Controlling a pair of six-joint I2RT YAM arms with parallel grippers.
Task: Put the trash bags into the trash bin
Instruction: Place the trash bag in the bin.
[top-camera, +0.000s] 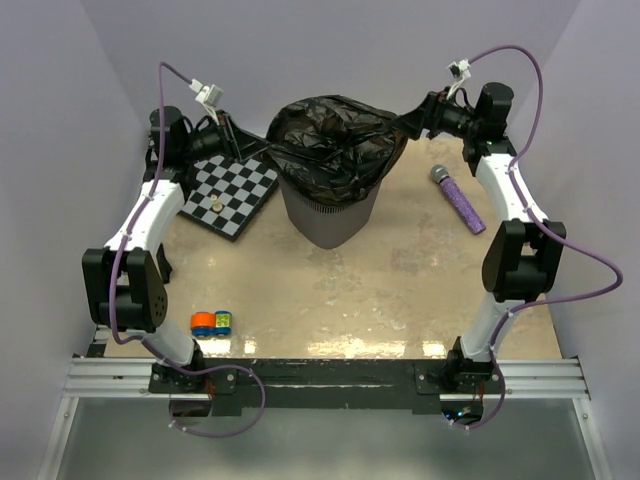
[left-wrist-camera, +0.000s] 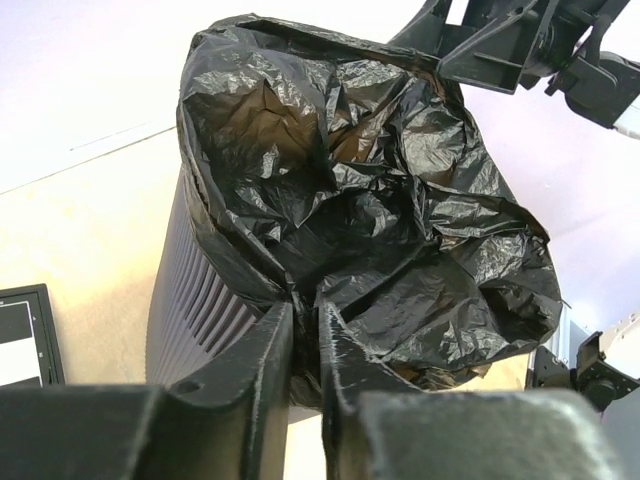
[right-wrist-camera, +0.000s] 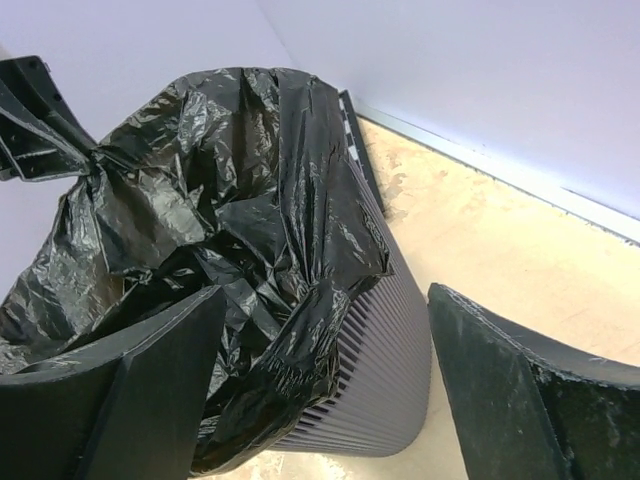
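A glossy black trash bag (top-camera: 335, 140) billows out of the top of the grey ribbed trash bin (top-camera: 328, 218) at the table's middle. My left gripper (top-camera: 264, 148) is at the bin's left rim. In the left wrist view its jaws (left-wrist-camera: 305, 322) are pinched on a fold of the trash bag (left-wrist-camera: 380, 200) just above the bin wall (left-wrist-camera: 195, 300). My right gripper (top-camera: 405, 124) is at the right rim. Its fingers (right-wrist-camera: 130, 390) stand wide apart, my right gripper (right-wrist-camera: 325, 300) straddling the bag's draped edge (right-wrist-camera: 300, 330) and the bin's side (right-wrist-camera: 400, 340) without pressing on either.
A chessboard (top-camera: 230, 190) lies left of the bin, under the left arm. A purple microphone (top-camera: 460, 200) lies to the right of the bin. Small orange and blue items (top-camera: 212, 322) sit near the front left. Walls close in at the back and both sides.
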